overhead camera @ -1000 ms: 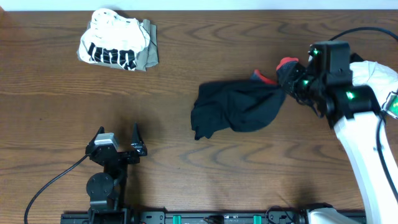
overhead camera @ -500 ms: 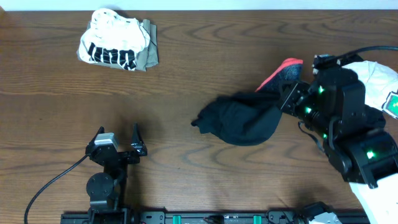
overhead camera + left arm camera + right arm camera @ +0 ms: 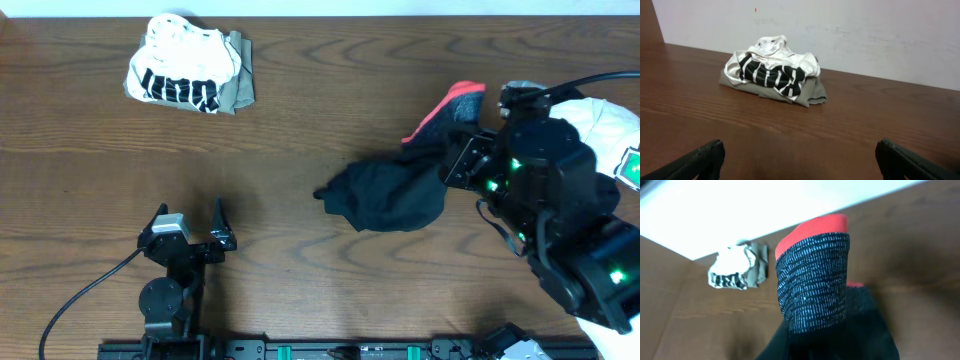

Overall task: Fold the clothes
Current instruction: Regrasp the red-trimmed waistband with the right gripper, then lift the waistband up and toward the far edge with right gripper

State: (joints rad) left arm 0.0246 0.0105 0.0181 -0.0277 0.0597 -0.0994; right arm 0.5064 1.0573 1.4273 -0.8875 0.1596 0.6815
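The trousers (image 3: 390, 195) are pinched at the waistband (image 3: 812, 280) by the right gripper (image 3: 462, 150). The left gripper (image 3: 190, 216) is held spread. The bunched cloth could be dropped if tugged.

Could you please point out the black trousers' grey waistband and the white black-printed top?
grey red-edged waistband (image 3: 812, 280), right wrist view, speckled middle.
white black-printed top (image 3: 770, 75), left wrist view, printed front.

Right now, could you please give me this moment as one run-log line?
left hand: open, empty | right hand: shut on black trousers near waistband | other clothes: piled, far left
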